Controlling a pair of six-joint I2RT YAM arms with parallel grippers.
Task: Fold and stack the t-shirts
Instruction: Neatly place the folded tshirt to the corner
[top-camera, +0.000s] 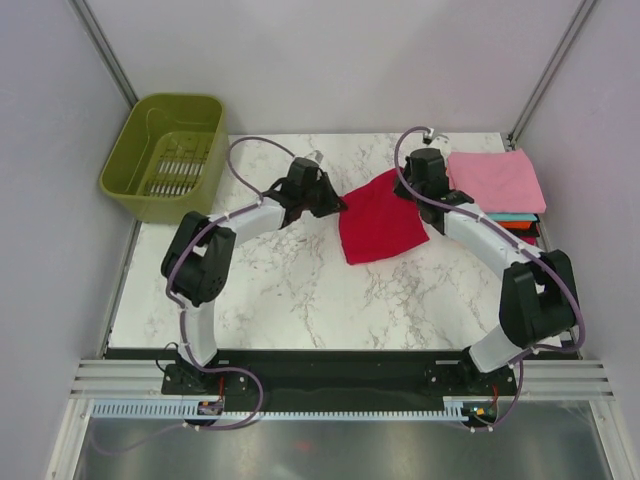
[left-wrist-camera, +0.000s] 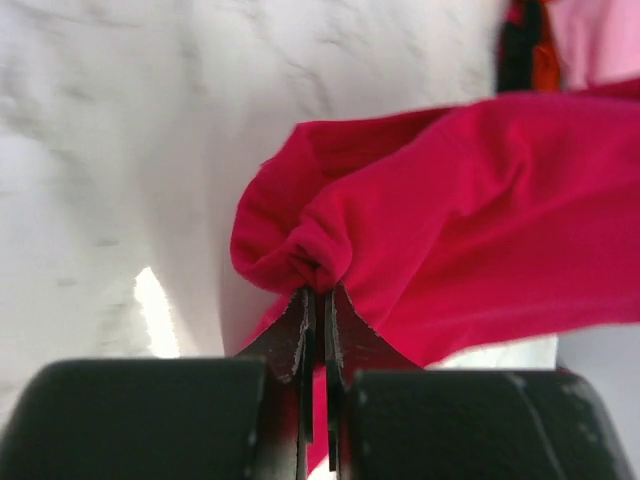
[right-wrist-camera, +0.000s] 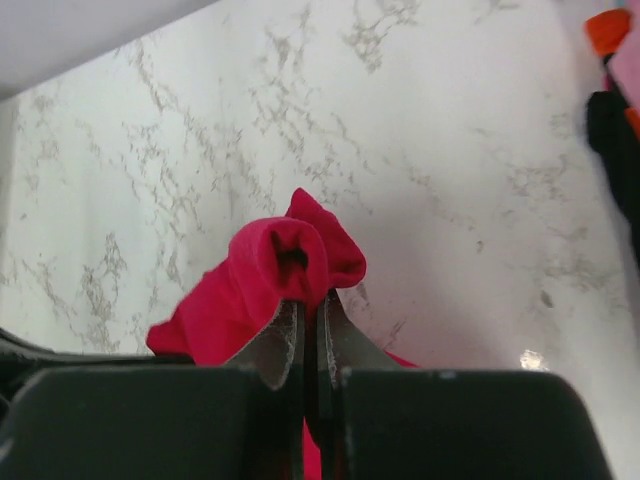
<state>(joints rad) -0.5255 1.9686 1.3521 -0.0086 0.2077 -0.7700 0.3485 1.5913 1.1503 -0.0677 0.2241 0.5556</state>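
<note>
Leftmost, an olive-green slotted plastic basket (top-camera: 125, 165) sits at the far left corner of the white marble bench (top-camera: 280, 300). Next, the left pincer (left-wrist-camera: 318, 295) is clamped on a bunched edge of the crimson red cloth t-shirt (top-camera: 380, 225) at mid-bench. The right pincer (right-wrist-camera: 308, 305) pinches its far right edge. A folded pink cloth t-shirt (top-camera: 497, 180) tops the far right pile.
</note>
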